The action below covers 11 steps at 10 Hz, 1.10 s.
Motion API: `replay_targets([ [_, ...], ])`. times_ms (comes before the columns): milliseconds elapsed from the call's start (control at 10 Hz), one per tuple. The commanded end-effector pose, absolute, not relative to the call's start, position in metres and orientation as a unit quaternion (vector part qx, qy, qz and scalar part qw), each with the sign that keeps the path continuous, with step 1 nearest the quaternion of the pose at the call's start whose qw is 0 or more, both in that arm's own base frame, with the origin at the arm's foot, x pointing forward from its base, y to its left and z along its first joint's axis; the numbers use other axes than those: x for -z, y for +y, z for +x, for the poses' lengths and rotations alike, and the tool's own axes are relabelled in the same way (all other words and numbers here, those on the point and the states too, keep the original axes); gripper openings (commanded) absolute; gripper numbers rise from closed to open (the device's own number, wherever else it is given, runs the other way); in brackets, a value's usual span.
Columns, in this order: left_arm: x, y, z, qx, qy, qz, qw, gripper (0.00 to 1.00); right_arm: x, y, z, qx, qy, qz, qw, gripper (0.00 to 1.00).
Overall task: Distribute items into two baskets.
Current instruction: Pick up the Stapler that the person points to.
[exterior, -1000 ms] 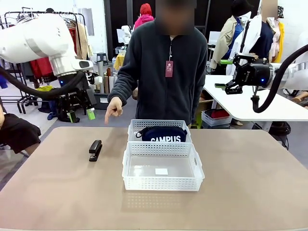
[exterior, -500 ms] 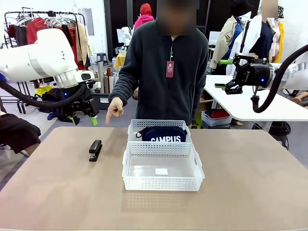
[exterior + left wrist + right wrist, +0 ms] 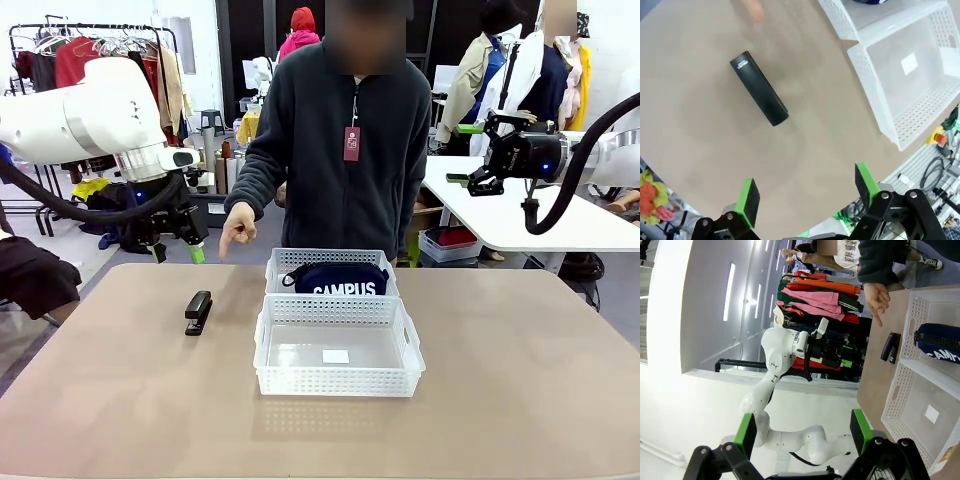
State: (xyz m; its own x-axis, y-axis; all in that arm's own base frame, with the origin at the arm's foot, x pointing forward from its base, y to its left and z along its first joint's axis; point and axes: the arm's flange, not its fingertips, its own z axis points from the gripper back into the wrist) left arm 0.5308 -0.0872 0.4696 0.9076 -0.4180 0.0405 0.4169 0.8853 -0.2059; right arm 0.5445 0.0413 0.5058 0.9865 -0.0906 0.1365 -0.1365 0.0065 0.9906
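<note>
Baskets at table (image 3: 520,400) centre, near basket (image 3: 337,385) touching far basket (image 3: 330,257) | pouch (image 3: 340,281) lies in far basket | left gripper (image 3: 807,190), jaws apart, hovers over far left edge | right gripper (image 3: 803,432), jaws apart, raised far right | stapler (image 3: 198,312) flat on table, left of baskets

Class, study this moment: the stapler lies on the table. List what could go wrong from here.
1. The person's hand points down close to the open left gripper; a descent could strike it.
2. The stapler lies diagonal to the fingers; a grasp may skew or slip.
3. It might land with the pouch, leaving the near basket empty.
</note>
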Motion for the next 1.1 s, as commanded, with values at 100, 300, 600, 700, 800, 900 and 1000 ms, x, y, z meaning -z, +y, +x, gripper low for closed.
replay_targets([
  [100,-0.455,-0.111,0.53,0.076,0.019,0.028,0.997,1.0,-0.507,0.041,0.544,-0.017,-0.079,0.709,0.701,1.0],
  [300,-0.437,-0.124,0.533,0.06,0.033,0.065,0.996,1.0,-0.507,0.041,0.544,-0.017,-0.079,0.709,0.701,1.0],
  [600,-0.394,-0.127,0.537,0.063,0.04,0.054,0.996,1.0,-0.507,0.041,0.544,-0.017,-0.079,0.709,0.701,1.0],
  [700,-0.381,-0.125,0.536,0.075,0.036,0.07,0.994,1.0,-0.507,0.041,0.544,-0.017,-0.079,0.709,0.701,1.0],
  [800,-0.368,-0.129,0.532,0.092,0.026,0.075,0.993,1.0,-0.507,0.041,0.544,-0.017,-0.079,0.709,0.701,1.0],
  [900,-0.361,-0.131,0.531,0.099,0.026,0.07,0.992,1.0,-0.507,0.041,0.544,-0.017,-0.079,0.709,0.701,1.0],
  [1000,-0.353,-0.132,0.532,0.101,0.025,0.056,0.993,1.0,-0.507,0.041,0.544,-0.017,-0.079,0.709,0.701,1.0],
])
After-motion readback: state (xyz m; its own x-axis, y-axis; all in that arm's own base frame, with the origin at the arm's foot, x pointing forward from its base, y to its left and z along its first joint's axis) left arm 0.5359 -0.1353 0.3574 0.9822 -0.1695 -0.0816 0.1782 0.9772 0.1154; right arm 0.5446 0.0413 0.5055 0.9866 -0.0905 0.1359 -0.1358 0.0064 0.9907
